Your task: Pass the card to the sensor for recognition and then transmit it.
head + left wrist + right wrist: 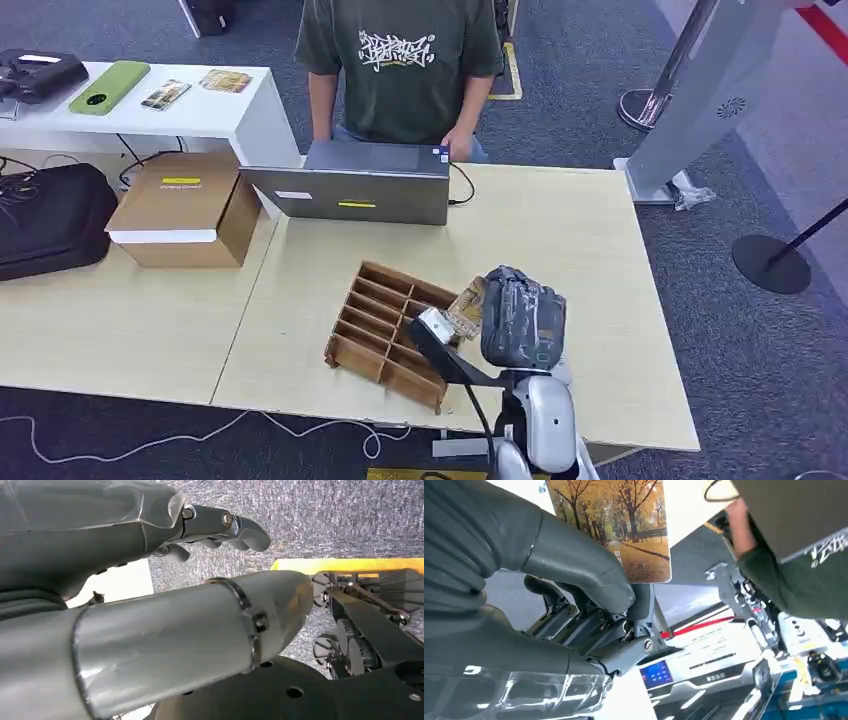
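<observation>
The right robot hand (522,318) is raised above the front right part of the counter (560,240), just beside the right end of the wooden divider tray (390,332). It pinches the card (616,522) between the thumb (579,565) and the darker fingers (549,592); the card shows an autumn tree avenue and stands up out of the grip. In the head view the card (466,305) appears at the left side of the hand, over the right edge of the tray.

The left robot hand (220,527) hangs over grey carpet, its fingers extended open with nothing between them.

The tray lies at an angle near the front edge of the counter. A grey laptop (355,185) stands open at the rear edge, its lid toward the robot. A person in a dark green T-shirt (400,65) sits behind it, one hand (460,145) at the laptop's right rear corner. A cardboard box (185,208) sits on the left counter near the seam, with a black bag (50,220) at its left.
</observation>
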